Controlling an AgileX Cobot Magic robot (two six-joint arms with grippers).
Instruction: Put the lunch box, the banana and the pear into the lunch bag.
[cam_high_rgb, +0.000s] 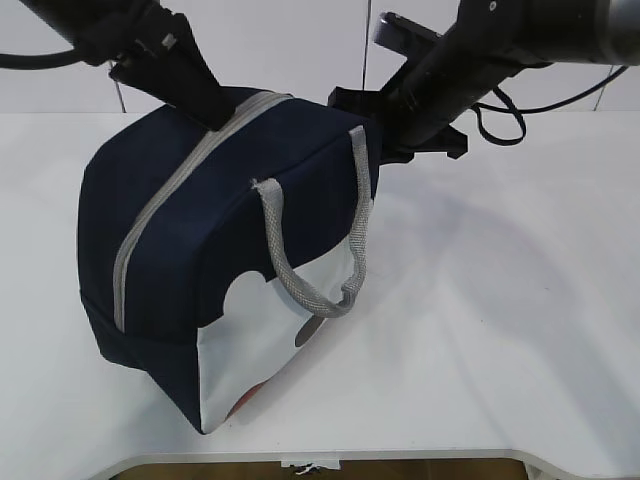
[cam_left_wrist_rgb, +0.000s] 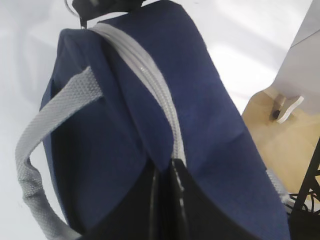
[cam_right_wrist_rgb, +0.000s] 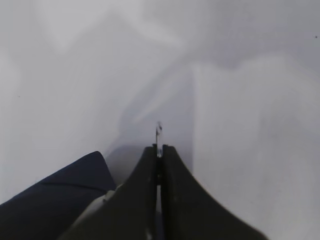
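1. The lunch bag stands on the white surface, left of centre. Its grey zipper appears fully closed along the top. One webbing handle hangs loose on the near-right side.
2. You will not find the lunch box, banana or pear in any view; I judge they are inside the bag, but cannot confirm it.
3. Your left tool is clenched beside the zipper, partway along it. Whether it pinches the tape or the fabric, I cannot tell.
4. Your right tool is clenched just behind the bag's far-right corner. A thin sliver shows between the tips, possibly the zipper pull; too small to identify.
5. Risks, as judgement:
   - Lifting either arm while clenched could drag or tip the bag, as it stands tall on a narrow base.
   - Withdrawing the left arm low could snag the loose handle.
   - Pulling sideways on the zipper end could reopen it.
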